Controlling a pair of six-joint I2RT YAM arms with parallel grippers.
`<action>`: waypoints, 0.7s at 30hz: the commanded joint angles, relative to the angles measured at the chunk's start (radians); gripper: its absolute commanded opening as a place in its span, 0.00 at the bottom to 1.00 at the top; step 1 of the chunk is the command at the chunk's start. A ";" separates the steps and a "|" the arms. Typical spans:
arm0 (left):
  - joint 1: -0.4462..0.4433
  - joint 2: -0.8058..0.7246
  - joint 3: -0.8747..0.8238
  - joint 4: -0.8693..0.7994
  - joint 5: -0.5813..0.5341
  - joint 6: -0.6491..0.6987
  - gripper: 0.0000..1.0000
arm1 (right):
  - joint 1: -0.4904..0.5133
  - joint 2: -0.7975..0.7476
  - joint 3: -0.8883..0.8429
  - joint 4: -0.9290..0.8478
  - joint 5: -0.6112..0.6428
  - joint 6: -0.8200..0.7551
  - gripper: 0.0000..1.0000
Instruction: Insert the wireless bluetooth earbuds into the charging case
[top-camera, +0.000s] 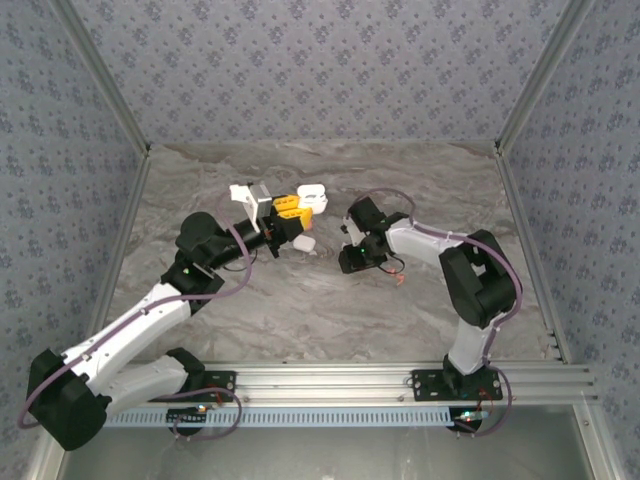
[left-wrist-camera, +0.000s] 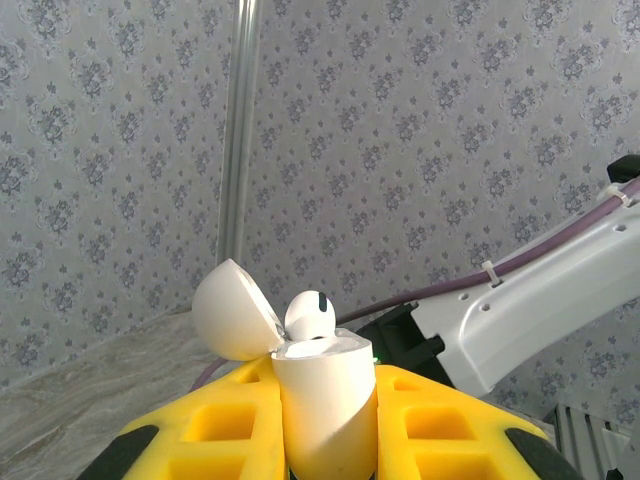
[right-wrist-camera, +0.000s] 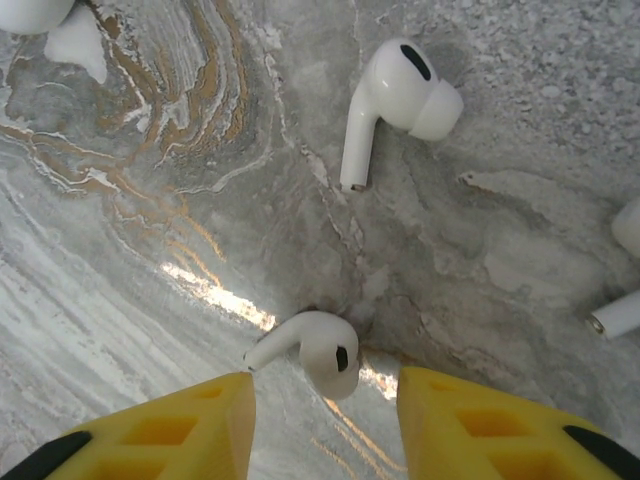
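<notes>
The left gripper pinches the open charging case with 1 earbud perched in it, while the right gripper hangs with fingers spread around a white earbud on the table, whose rounded head could squirt sideways if they close off-centre.

One earbud in the case; second earbud on the table before right end effector

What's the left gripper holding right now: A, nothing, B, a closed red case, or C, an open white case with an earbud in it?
C: the left gripper clamps the white charging case, lid flipped open, an earbud seated in it.
</notes>
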 joint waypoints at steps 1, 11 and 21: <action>-0.008 -0.017 0.020 0.022 0.018 0.013 0.00 | -0.002 0.030 0.037 0.014 -0.010 -0.003 0.41; -0.008 -0.014 0.027 0.004 0.021 0.020 0.00 | -0.001 0.068 0.053 0.018 -0.015 -0.017 0.32; -0.008 -0.009 0.032 -0.010 0.022 0.024 0.00 | -0.002 0.009 0.024 0.039 -0.003 -0.024 0.24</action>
